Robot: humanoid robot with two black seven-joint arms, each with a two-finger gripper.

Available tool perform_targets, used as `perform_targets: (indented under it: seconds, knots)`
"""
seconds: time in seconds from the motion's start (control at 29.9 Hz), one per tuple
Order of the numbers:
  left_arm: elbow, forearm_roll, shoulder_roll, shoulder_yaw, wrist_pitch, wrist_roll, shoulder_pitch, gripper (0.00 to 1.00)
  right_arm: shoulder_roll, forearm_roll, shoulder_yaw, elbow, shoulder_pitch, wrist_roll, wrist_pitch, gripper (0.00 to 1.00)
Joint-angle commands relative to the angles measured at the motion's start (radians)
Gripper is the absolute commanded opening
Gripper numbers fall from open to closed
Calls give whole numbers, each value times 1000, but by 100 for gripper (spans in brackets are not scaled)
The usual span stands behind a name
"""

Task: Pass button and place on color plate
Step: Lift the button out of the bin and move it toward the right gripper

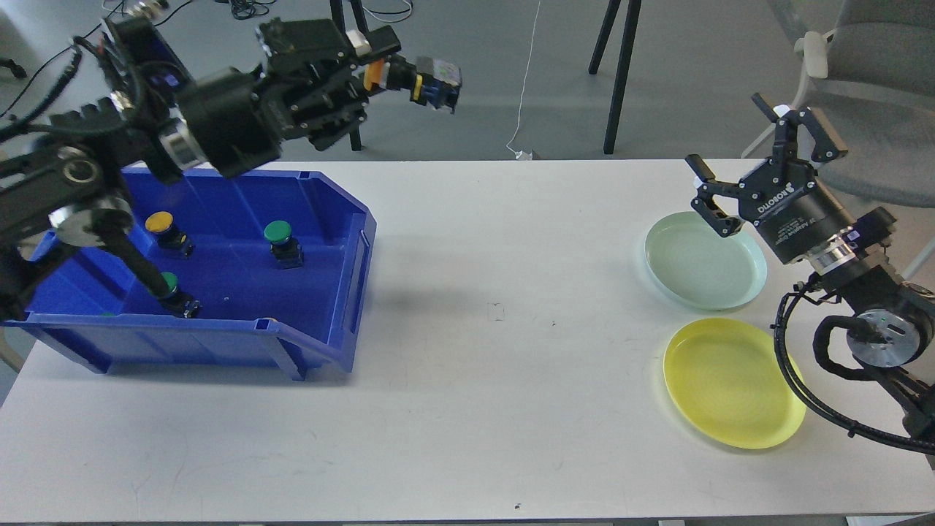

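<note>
My left gripper [383,67] is raised high above the far edge of the table, past the blue bin [343,292]. It is shut on a yellow-capped button [434,82] with a black and blue body that sticks out to the right. In the bin lie a yellow button [159,222] and two green buttons [277,232] [169,282]. My right gripper [725,133] is open and empty, held above the far edge of the pale green plate [705,259]. The yellow plate [734,381] lies nearer to me.
The white table [497,380] stretches between the bin at the left and the plates at the right. A grey chair [869,66] stands behind my right arm. Black stand legs [343,80] and a white cable [526,80] are on the floor beyond.
</note>
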Motion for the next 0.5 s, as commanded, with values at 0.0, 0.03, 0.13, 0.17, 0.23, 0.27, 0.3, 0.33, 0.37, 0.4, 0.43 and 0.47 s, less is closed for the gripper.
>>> perform_targets:
  seconds: [0.0, 0.03, 0.13, 0.17, 0.23, 0.27, 0.3, 0.33, 0.37, 0.4, 0.43, 0.47]
  knots:
    - [92, 68, -151, -3, 35, 0, 76, 2, 73, -202, -102, 57, 90, 0, -30, 99]
    - [110, 79, -170, -3, 39, 0, 87, 2, 99, -218, -128, 57, 108, 0, -39, 99]
    - [142, 84, -207, -6, 42, 0, 109, 3, 140, -219, -203, 56, 145, 0, -44, 99]
    - [144, 82, -210, -7, 42, 0, 110, 3, 147, -219, -217, 56, 147, 0, -44, 99]
    - [144, 82, -211, -17, 43, 0, 110, 3, 150, -219, -226, 57, 147, 0, -44, 99]
    - [144, 82, -211, -18, 43, 0, 113, 3, 153, -219, -228, 59, 145, 0, -44, 99]
    - [146, 82, -211, -20, 43, 0, 116, 3, 156, -218, -228, 60, 145, 0, -44, 99]
    - [146, 82, -211, -20, 43, 0, 118, 3, 166, -218, -228, 61, 145, 0, -42, 99]
    - [146, 82, -211, -20, 42, 0, 118, 3, 173, -218, -228, 59, 145, 0, -44, 99]
    - [146, 82, -211, -20, 42, 0, 118, 3, 184, -218, -228, 59, 144, 0, -44, 99]
    - [147, 82, -211, -20, 42, 0, 118, 3, 190, -216, -228, 59, 144, 0, -44, 99]
    - [147, 82, -211, -20, 42, 0, 118, 3, 195, -216, -226, 59, 144, 0, -44, 99]
